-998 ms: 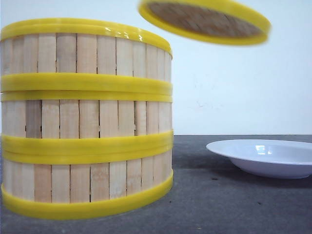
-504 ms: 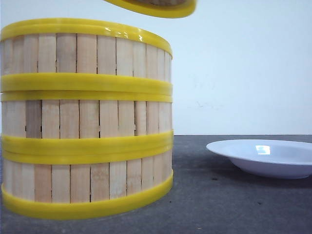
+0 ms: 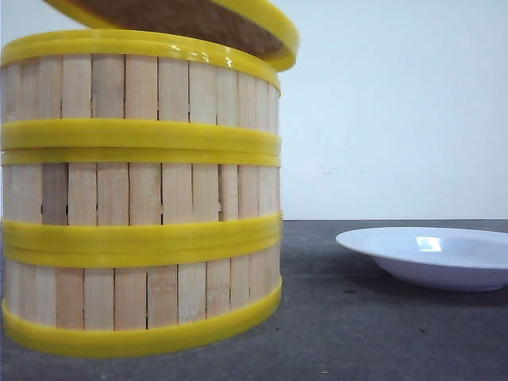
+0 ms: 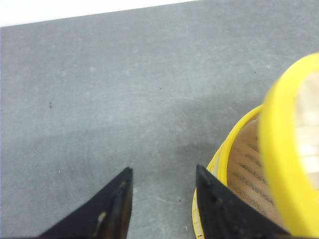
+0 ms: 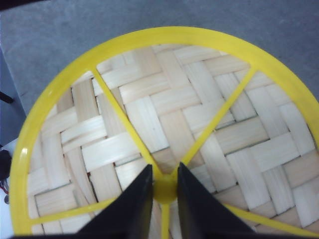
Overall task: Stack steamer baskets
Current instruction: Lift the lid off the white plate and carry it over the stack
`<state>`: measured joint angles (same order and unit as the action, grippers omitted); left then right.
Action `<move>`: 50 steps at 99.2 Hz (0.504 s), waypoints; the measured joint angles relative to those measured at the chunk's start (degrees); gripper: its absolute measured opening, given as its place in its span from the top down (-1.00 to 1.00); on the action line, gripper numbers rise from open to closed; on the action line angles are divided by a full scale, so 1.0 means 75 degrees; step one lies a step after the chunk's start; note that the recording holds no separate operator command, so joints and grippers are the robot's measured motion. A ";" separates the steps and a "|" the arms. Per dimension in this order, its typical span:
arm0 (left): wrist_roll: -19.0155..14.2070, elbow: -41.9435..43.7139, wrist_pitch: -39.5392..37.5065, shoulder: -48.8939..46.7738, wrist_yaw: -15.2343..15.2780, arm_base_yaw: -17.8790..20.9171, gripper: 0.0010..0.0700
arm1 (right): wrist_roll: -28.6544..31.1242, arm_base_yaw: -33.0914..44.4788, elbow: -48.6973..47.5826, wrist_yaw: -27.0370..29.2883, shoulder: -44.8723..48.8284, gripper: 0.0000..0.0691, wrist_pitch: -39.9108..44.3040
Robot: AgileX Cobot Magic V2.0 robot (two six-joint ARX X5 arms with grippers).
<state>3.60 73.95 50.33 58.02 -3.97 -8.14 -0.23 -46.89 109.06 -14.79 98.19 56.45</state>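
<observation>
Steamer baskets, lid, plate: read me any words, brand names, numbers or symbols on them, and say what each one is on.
There is no text to read.
Steamer baskets: bare slats and yellow rims.
Woven lid: no marking.
White plate: only a light glint.
Grey table: only small specks.

We seem to be in a lab or test bench, not a kitchen. A flat grey mat (image 3: 381, 317) covers the table and meets a bare white wall (image 3: 397, 111) at twelve o'clock. The steamer baskets (image 3: 139, 194) and a white plate (image 3: 432, 258) at three o'clock stand as staged props.
</observation>
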 joint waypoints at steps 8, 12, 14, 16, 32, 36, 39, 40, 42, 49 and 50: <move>0.0000 0.0000 0.0000 0.0000 0.0000 0.0000 0.36 | 0.0000 -0.0026 0.0000 0.0006 0.0114 0.84 -0.0038; 0.0000 0.0000 0.0003 0.0000 0.0000 0.0000 0.36 | 0.0000 -0.0050 0.0000 0.0006 0.0146 0.84 -0.0044; 0.0000 0.0000 0.0000 0.0000 0.0000 0.0000 0.36 | 0.0000 -0.0061 0.0000 0.0003 0.0160 0.84 -0.0052; 0.0000 0.0000 0.0000 0.0003 0.0000 0.0000 0.36 | 0.0000 -0.0079 0.0000 0.0000 0.0169 0.84 -0.0061; -0.0003 0.0000 -0.0003 0.0003 0.0003 0.0000 0.36 | -0.0006 -0.0163 0.0006 -0.0003 0.0251 0.84 -0.0076; 0.0000 0.0000 0.0000 0.0003 0.0000 0.0000 0.36 | -0.0015 -0.0178 0.0006 0.0000 0.0309 0.84 -0.0070; -0.0003 0.0000 0.0003 0.0006 0.0000 0.0000 0.36 | -0.0029 -0.0187 0.0006 -0.0003 0.0367 0.84 -0.0070; 0.0000 0.0000 0.0000 0.0006 0.0000 0.0000 0.36 | -0.0038 -0.0189 0.0006 -0.0003 0.0385 0.84 -0.0070; 0.0000 0.0000 0.0000 0.0006 0.0000 0.0000 0.36 | -0.0058 -0.0192 0.0006 0.0000 0.0423 0.84 -0.0061; -0.0003 0.0000 0.0003 0.0006 0.0000 0.0000 0.36 | -0.0119 -0.0198 0.0006 0.0000 0.0557 0.84 -0.0038; -0.0003 0.0000 0.0003 0.0006 0.0000 0.0000 0.36 | -0.0122 -0.0201 0.0006 0.0000 0.0574 0.84 -0.0041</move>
<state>3.57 73.95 50.35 58.06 -3.97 -8.14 -1.15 -48.40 109.10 -14.79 102.50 56.14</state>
